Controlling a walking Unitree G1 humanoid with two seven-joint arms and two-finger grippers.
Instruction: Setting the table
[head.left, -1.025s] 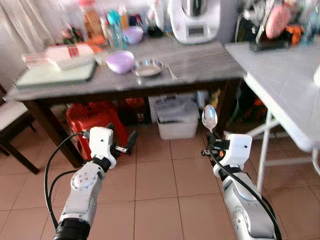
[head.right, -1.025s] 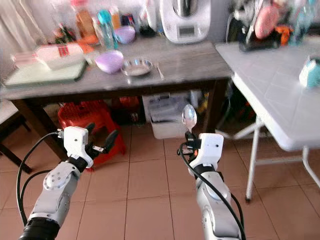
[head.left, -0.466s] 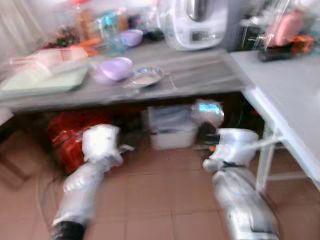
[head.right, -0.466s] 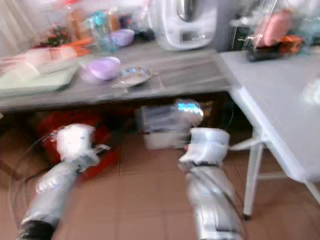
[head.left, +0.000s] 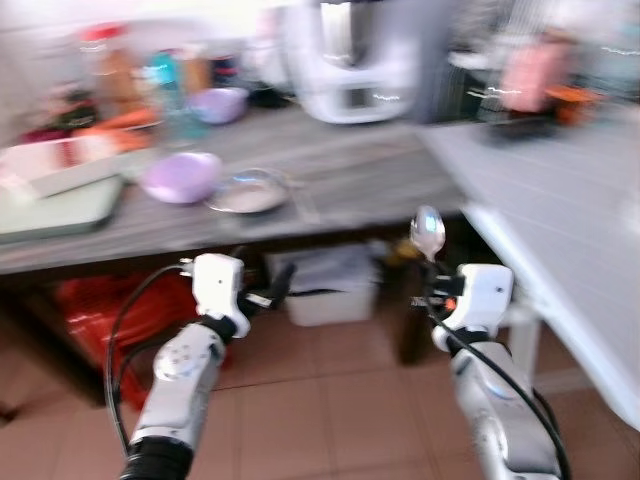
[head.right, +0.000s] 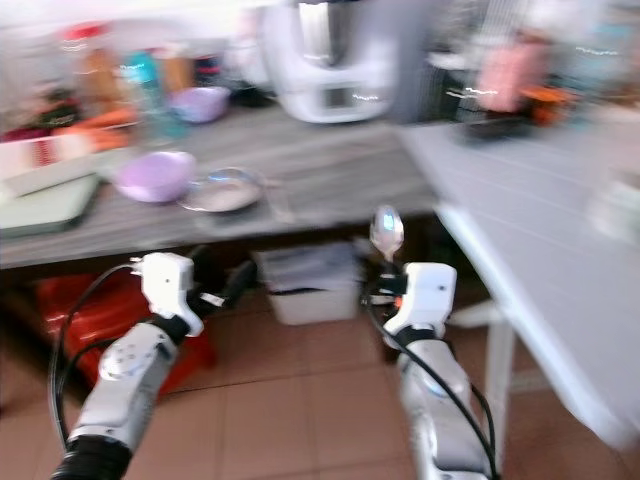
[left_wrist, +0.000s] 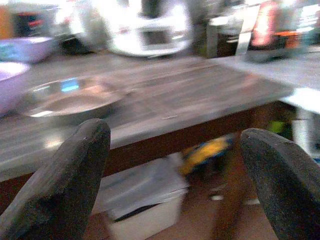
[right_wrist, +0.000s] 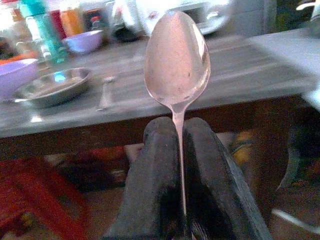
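Note:
My right gripper (head.left: 432, 290) is shut on a metal spoon (head.left: 427, 234), bowl end up, held in front of the grey table's (head.left: 380, 185) front edge; the spoon (right_wrist: 176, 60) stands upright between the two fingers (right_wrist: 152, 185). My left gripper (head.left: 262, 295) is open and holds nothing, its two fingers (left_wrist: 65, 185) spread wide in front of the table edge. On the table sit a steel dish (head.left: 248, 193), a fork (right_wrist: 103, 95) beside it, and a purple bowl (head.left: 182, 177).
A white appliance (head.left: 350, 60), bottles and a second purple bowl (head.left: 220, 103) stand at the table's back. A green tray (head.left: 50, 205) lies at its left. A white table (head.left: 570, 200) stands at the right. Under the grey table are a red plastic stool and a plastic box (head.left: 325, 290).
The camera has swung and moved closer to the grey table, blurring the picture. Both arms have moved along with the camera, the spoon still upright in the right gripper.

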